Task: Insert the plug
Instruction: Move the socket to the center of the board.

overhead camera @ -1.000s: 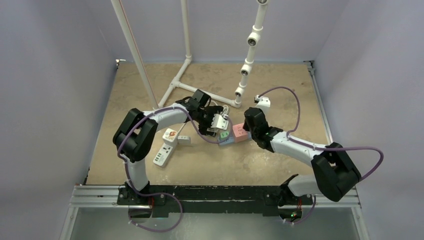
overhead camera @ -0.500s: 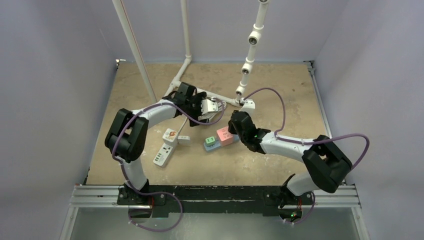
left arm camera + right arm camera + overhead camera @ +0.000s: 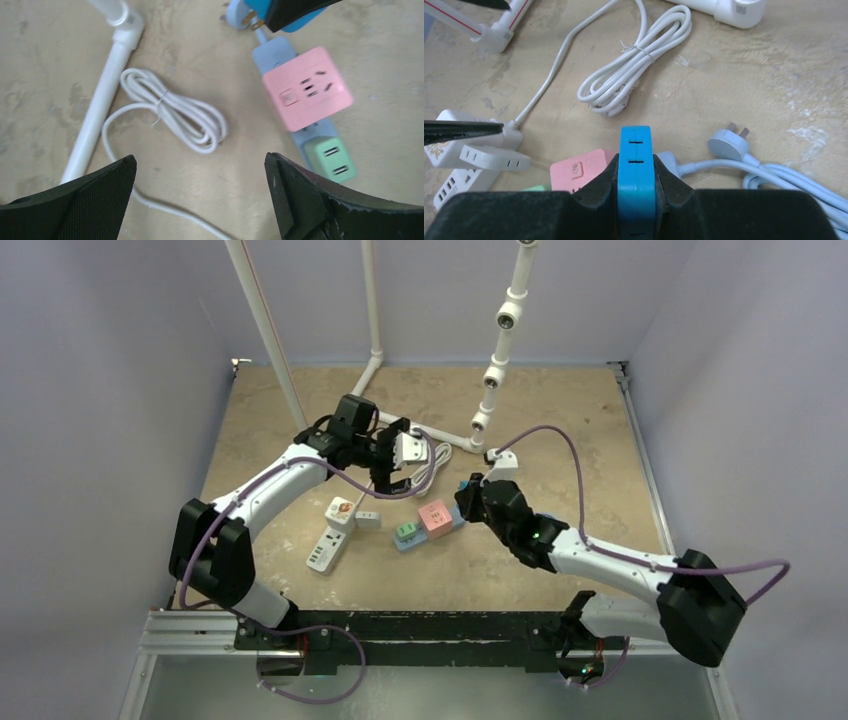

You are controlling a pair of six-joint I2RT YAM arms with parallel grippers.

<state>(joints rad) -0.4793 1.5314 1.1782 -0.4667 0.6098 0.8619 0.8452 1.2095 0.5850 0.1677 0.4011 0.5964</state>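
Blue plug (image 3: 635, 147) clamped in right gripper (image 3: 635, 170); pink socket (image 3: 576, 172) just left of it. Left gripper (image 3: 200, 160) jaws apart, empty.

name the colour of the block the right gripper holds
The block is bright blue; right wrist view.

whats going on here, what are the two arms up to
The right gripper is shut on a blue plug, holding it just past the end of a light blue power strip with a pink socket cube and a green USB block on it. The plug's prongs are bare, so it is not yet plugged in. The left gripper hangs open and empty above a coiled white cable beside the strip.
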